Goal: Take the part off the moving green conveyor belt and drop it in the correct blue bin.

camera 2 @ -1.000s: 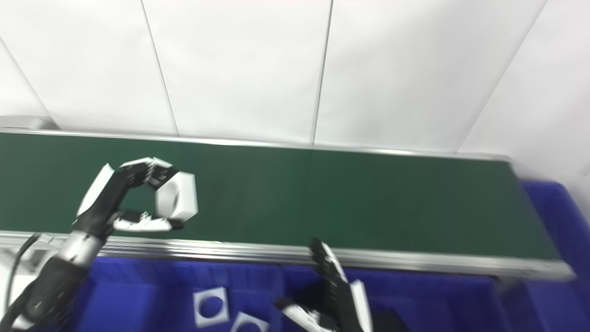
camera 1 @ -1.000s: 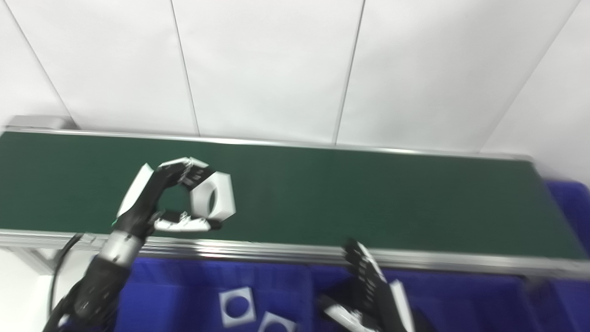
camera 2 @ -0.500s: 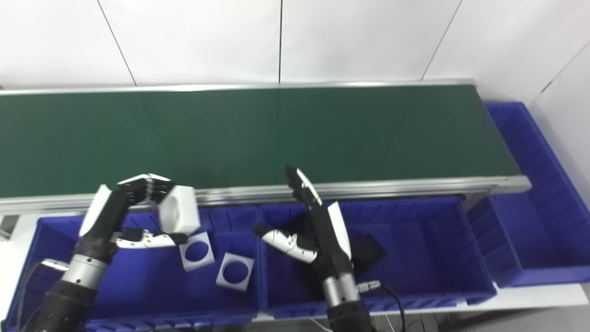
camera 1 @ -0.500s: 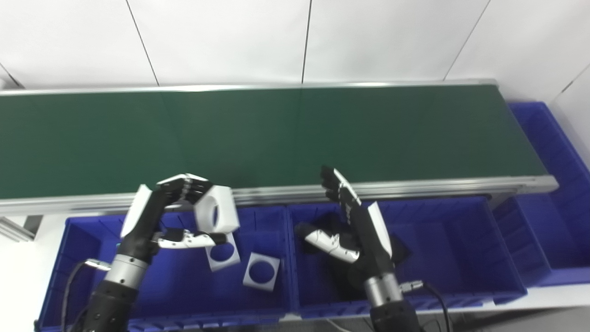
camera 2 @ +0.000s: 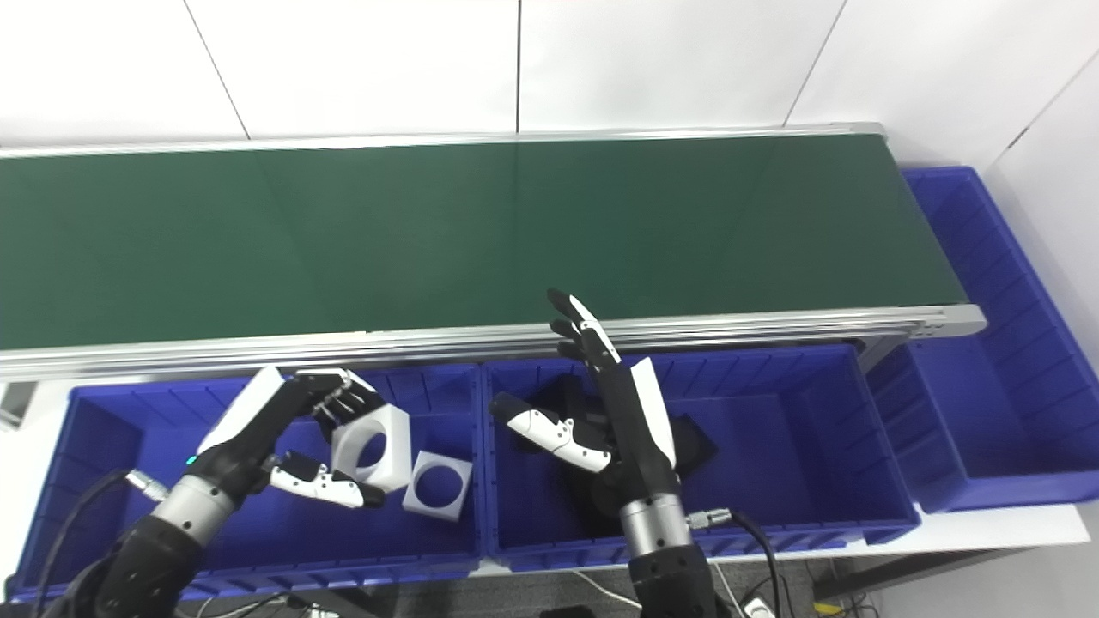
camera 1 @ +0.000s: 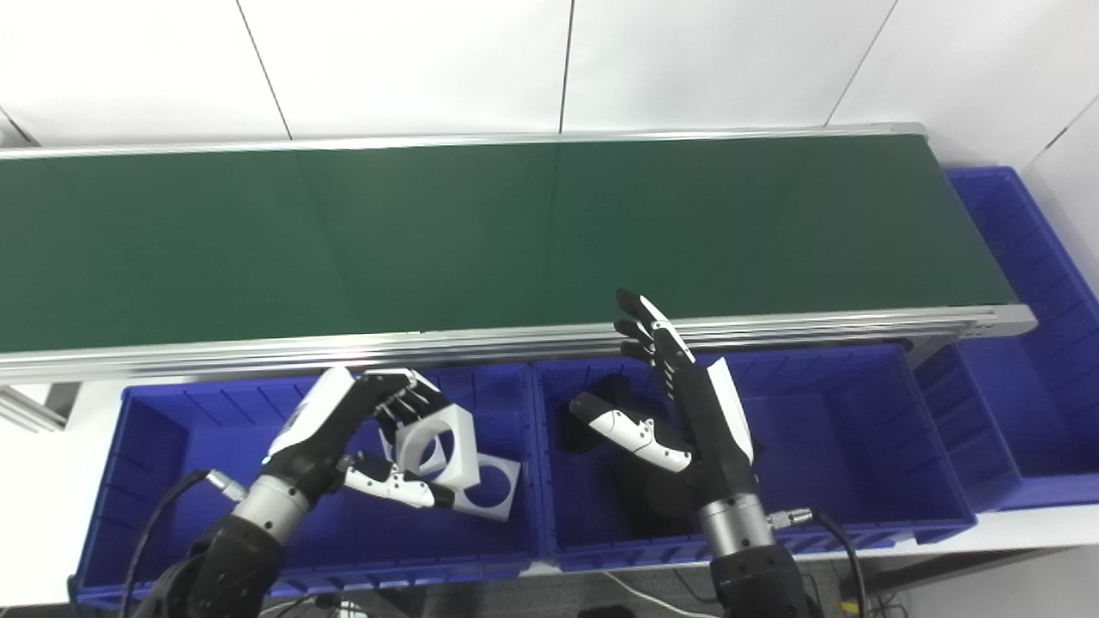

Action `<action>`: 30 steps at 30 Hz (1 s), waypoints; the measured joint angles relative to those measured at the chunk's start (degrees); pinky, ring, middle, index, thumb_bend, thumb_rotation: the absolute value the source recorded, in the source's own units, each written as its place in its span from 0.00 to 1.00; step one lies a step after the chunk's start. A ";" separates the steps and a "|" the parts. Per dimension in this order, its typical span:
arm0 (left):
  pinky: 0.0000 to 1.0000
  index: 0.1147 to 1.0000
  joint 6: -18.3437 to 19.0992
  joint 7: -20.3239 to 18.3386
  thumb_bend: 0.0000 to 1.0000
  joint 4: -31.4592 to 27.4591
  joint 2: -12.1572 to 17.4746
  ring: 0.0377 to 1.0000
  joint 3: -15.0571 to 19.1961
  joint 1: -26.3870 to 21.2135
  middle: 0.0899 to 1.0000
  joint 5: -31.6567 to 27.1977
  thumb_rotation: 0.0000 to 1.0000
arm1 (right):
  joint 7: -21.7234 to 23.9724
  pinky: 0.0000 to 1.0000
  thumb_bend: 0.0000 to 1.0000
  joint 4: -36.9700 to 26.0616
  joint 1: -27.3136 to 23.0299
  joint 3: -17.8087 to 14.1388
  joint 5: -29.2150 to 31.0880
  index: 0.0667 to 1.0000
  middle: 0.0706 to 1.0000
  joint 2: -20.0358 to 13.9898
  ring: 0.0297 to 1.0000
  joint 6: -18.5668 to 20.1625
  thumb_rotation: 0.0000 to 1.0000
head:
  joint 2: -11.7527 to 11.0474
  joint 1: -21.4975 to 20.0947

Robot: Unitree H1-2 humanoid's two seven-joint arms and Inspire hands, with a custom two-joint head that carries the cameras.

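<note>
1. Left robot hand (camera 1: 365, 433) was clamped on the white ring-holed part (camera 1: 438, 442), held low inside the left blue bin (camera 1: 154, 429), just over two like white parts (camera 1: 494, 489).
2. Right robot hand (camera 1: 678, 412) hung above the middle bin (camera 1: 859, 412), fingers spread, holding nothing.
3. Green conveyor belt (camera 1: 515, 223) beyond the left blue bin carried nothing.
4. Part judged rigid, light, smooth plastic; outer flats the best hold.

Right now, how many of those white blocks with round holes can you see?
2 clearly: one white block in the left hand over the left bin, another on its floor. A third may be hidden behind the hand.
</note>
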 measured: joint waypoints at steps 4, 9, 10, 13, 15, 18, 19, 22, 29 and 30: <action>0.65 0.73 6.18 -2.58 0.67 -1.27 0.08 0.78 -1.89 -0.62 0.86 5.23 0.09 | -0.01 0.83 0.72 0.00 0.10 -0.51 -0.01 0.91 0.93 -0.16 0.90 0.40 0.51 | -1.57 1.31; 0.82 0.98 8.30 -3.62 0.82 -1.62 0.15 0.98 -3.24 -1.07 0.99 8.15 0.21 | -0.01 0.85 0.72 0.01 0.25 -0.54 0.03 0.91 0.95 -0.41 0.92 0.43 0.52 | -3.16 4.13; 0.87 0.99 8.20 -3.15 0.85 -1.60 -0.07 0.99 -2.97 -1.03 1.00 7.80 0.24 | 0.01 0.86 0.72 0.01 0.37 -0.53 0.19 0.91 0.95 -0.58 0.92 0.43 0.51 | -4.38 5.61; 0.92 1.00 7.67 -0.83 0.88 -1.55 -1.11 1.00 -2.05 -0.49 1.00 7.19 0.29 | 0.04 0.86 0.71 0.01 0.65 -0.54 0.79 0.91 0.94 -1.16 0.92 0.46 0.50 | -6.76 6.94; 0.93 1.00 7.24 0.57 0.88 -1.49 -1.50 1.00 -1.98 0.17 1.00 6.59 0.29 | 0.04 0.85 0.71 0.05 1.04 -0.50 0.81 0.91 0.94 -1.49 0.92 0.45 0.50 | -7.99 7.38; 0.86 1.00 4.32 3.06 0.91 0.03 -2.63 1.00 -0.62 1.95 1.00 3.97 0.35 | 0.01 0.83 0.72 0.46 1.96 -0.31 0.81 0.92 0.94 -1.77 0.92 0.43 0.50 | -10.55 7.82; 0.85 1.00 3.08 4.25 0.92 0.88 -3.22 1.00 0.25 2.61 1.00 2.66 0.38 | 0.01 0.83 0.72 0.60 2.18 -0.21 0.80 0.92 0.94 -1.85 0.91 0.43 0.50 | -11.77 7.91; 0.84 1.00 0.27 7.14 0.94 2.70 -4.35 1.00 1.42 4.05 1.00 0.17 0.44 | -0.01 0.84 0.72 0.94 2.58 0.01 0.83 0.92 0.95 -1.96 0.91 0.43 0.49 | -13.27 8.09; 0.91 1.00 -12.93 10.31 0.94 8.51 -7.41 1.00 5.47 4.40 1.00 -12.77 0.44 | -0.13 0.84 0.71 2.68 2.63 0.32 0.87 0.93 0.95 -2.13 0.91 0.33 0.47 | -15.90 8.17; 0.92 1.00 -14.08 10.33 0.95 9.04 -7.69 1.00 5.63 4.42 1.00 -13.73 0.44 | -0.13 0.84 0.71 2.98 2.65 0.36 0.89 0.93 0.95 -2.21 0.91 0.33 0.47 | -16.17 8.09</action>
